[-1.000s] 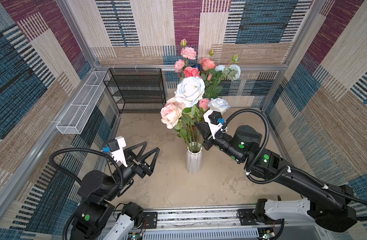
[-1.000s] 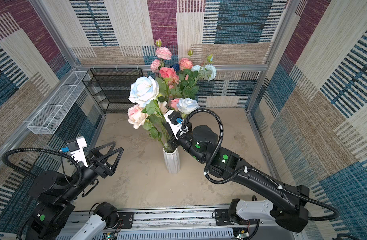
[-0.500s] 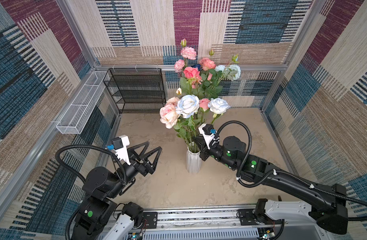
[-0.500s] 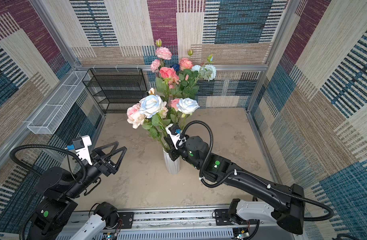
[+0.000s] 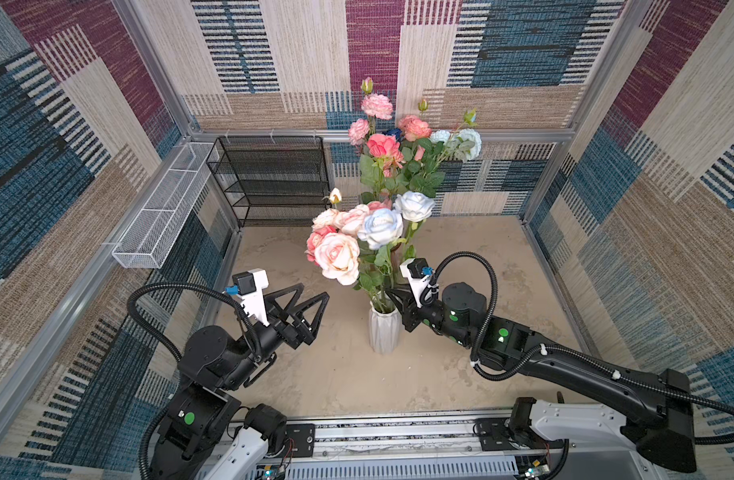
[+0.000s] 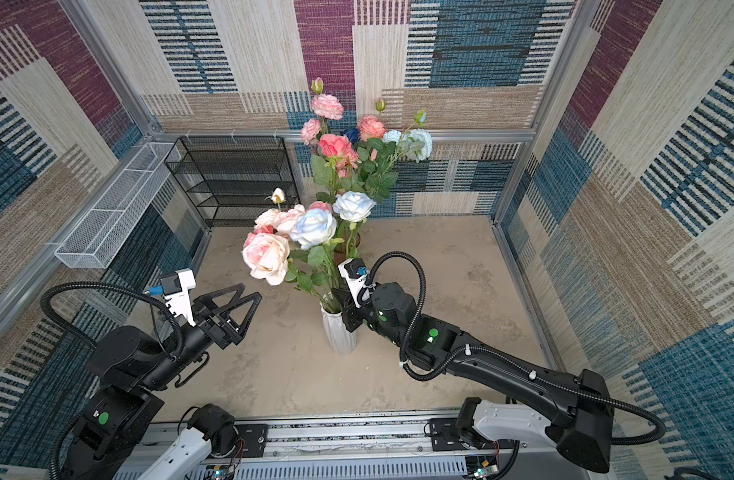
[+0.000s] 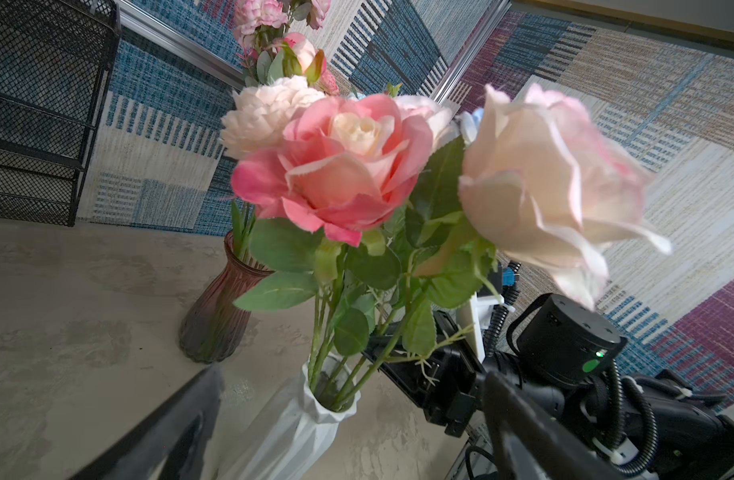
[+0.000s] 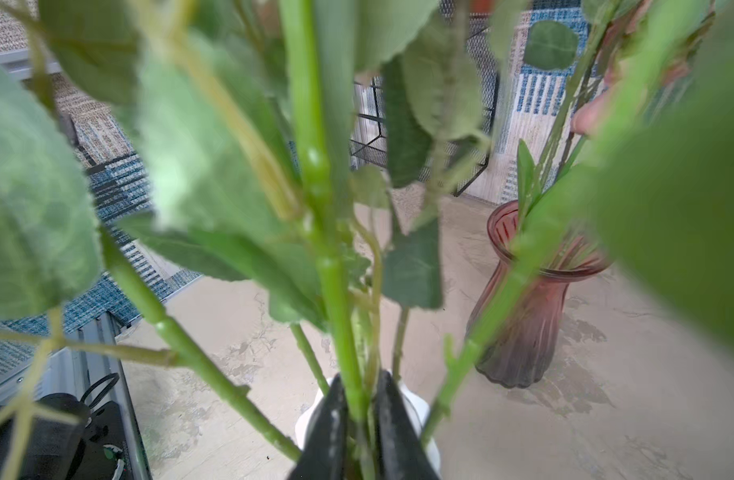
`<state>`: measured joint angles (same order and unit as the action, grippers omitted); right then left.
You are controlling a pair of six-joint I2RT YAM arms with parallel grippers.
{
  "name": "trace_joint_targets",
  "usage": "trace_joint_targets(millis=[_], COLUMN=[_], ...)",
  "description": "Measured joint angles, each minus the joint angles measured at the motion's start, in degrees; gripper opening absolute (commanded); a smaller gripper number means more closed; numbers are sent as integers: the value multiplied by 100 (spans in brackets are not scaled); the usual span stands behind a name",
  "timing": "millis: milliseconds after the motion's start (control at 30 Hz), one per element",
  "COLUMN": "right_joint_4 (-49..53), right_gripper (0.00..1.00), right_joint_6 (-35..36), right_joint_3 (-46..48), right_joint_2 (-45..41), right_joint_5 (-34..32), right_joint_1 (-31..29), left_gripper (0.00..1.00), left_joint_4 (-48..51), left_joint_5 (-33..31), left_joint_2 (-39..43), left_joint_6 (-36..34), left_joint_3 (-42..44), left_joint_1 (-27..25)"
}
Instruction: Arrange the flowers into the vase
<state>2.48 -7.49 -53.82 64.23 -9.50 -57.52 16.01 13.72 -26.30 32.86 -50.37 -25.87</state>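
Right pincer [image 8: 359, 388] astride jointed stem [image 8: 330, 274], faceted vase [image 5: 384, 330]

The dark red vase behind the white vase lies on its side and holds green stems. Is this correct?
No. The dark red vase stands upright, as the left wrist view shows. It is behind the white vase and holds green stems.

The flowers [image 5: 338, 257] are pink, peach, white and pale blue with green leaves [image 7: 280, 245], in a white vase [image 5: 384, 332] with zigzag folds. At 12 o'clock from it is a dark red ribbed vase [image 7: 215, 320]. The walls [image 5: 373, 41] have blue, purple and tan stripy patches.
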Motion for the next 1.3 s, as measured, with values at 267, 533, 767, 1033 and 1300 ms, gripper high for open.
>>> trace_joint_targets(millis=[267,533,767,1033,1300], right_joint_4=[9,127,323,498,505], right_gripper=[54,67,79,91,100], right_joint_6=[-46,-164,-315,-686,-1456], right_joint_3=[-44,-42,308,1064,1923], right_joint_2=[-57,-407,-966,-2074,-2863], right_joint_5=[96,166,192,-153,-1425], right_joint_1=[0,0,0,0,0], left_gripper=[99,99,99,99,99], left_joint_4=[-7,33,111,203,817], left_joint_5=[-2,-107,-334,-1005,-2846], left_joint_2=[-37,-74,138,1038,1272], left_joint_6=[-2,-4,-4,0,409], left_joint_3=[57,48,114,544,1471], left_joint_1=[2,2,0,0,2])
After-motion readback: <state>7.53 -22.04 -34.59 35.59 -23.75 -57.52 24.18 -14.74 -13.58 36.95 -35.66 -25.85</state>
